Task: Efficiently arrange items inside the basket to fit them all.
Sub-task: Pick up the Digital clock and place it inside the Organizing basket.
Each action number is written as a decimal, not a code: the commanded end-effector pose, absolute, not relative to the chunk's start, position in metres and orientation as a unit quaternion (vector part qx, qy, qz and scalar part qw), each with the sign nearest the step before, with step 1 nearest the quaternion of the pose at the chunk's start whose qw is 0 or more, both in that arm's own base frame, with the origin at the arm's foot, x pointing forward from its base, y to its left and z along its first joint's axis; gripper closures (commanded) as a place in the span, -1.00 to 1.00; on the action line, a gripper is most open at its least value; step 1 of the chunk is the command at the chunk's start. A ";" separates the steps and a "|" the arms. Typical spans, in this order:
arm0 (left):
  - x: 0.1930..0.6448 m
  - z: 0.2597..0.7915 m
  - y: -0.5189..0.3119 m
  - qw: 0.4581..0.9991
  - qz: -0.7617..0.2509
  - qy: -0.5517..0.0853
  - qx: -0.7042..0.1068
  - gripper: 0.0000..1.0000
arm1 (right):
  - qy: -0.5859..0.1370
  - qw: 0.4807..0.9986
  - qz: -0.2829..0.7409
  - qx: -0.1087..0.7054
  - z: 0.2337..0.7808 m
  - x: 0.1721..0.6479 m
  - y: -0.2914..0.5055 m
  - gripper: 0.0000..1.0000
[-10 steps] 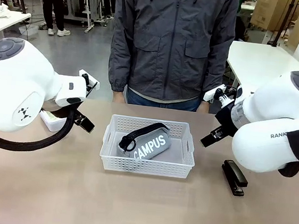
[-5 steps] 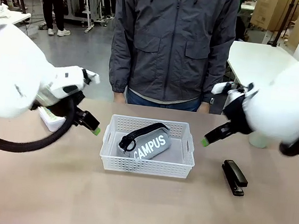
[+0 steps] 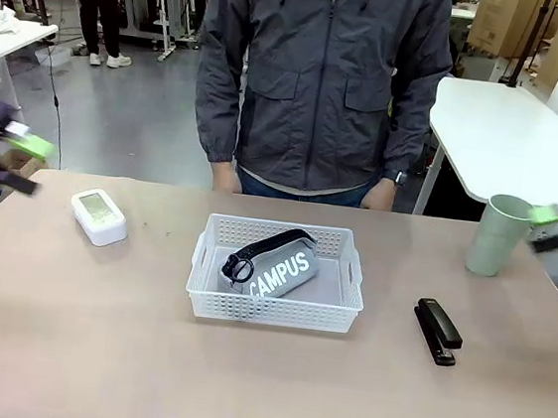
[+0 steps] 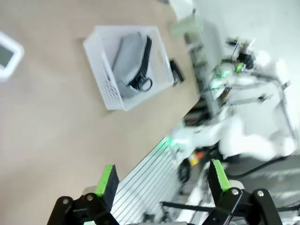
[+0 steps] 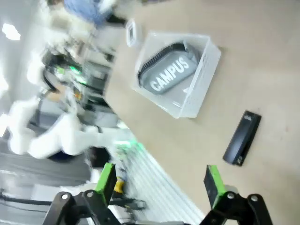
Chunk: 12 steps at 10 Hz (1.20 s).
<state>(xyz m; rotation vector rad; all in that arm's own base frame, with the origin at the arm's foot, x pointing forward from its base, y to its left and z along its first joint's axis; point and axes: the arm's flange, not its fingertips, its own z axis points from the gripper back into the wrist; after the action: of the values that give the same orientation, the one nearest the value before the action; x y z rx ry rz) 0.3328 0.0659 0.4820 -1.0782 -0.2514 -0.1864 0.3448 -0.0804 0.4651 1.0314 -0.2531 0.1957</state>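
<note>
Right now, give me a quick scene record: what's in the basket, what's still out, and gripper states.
basket: white basket, mid-table
in basket: grey CAMPUS pouch, lying diagonally
out, robot's left: small white device, on the table
out, robot's right: black stapler lying flat; pale green cup upright
left gripper: open, empty, at the table's left edge
right gripper: open, empty, at the right edge near the cup
person: standing at the far side

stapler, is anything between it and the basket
Nothing visible. The black stapler lies right of the basket with bare table between them. Inside, the CAMPUS pouch lies diagonally, leaving some floor free at the right end.
</note>
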 end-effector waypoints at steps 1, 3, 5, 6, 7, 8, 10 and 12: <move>0.345 0.433 0.136 0.801 0.045 -0.153 -0.577 -1.00 | -0.160 0.767 -0.064 0.618 0.415 0.344 -0.158 -1.00; 0.331 0.394 0.178 0.754 0.138 -0.173 -0.619 -1.00 | -0.220 0.704 -0.195 0.647 0.384 0.322 -0.209 -1.00; 0.320 0.380 0.192 0.716 0.199 -0.206 -0.637 -1.00 | -0.242 0.692 -0.249 0.633 0.369 0.322 -0.216 -1.00; 0.322 0.384 0.183 0.730 0.199 -0.223 -0.615 -1.00 | -0.190 0.730 -0.194 0.627 0.373 0.298 -0.231 -1.00; 0.312 0.371 0.209 0.734 0.202 -0.180 -0.623 -1.00 | -0.190 0.730 -0.194 0.627 0.373 0.298 -0.231 -1.00; 0.312 0.371 0.209 0.734 0.202 -0.180 -0.623 -1.00 | -0.190 0.730 -0.194 0.627 0.373 0.298 -0.231 -1.00; 0.312 0.371 0.209 0.734 0.202 -0.180 -0.623 -1.00 | -0.190 0.730 -0.194 0.627 0.373 0.298 -0.231 -1.00; 0.312 0.371 0.209 0.734 0.202 -0.180 -0.623 -1.00 | -0.190 0.730 -0.194 0.627 0.373 0.298 -0.231 -1.00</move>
<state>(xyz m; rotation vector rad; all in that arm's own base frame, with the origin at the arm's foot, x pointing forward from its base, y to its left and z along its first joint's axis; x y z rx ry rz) 0.3133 0.2070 0.3698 -1.3678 -0.3996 0.4691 0.3012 -0.2296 0.3715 1.3880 -0.4074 -0.4595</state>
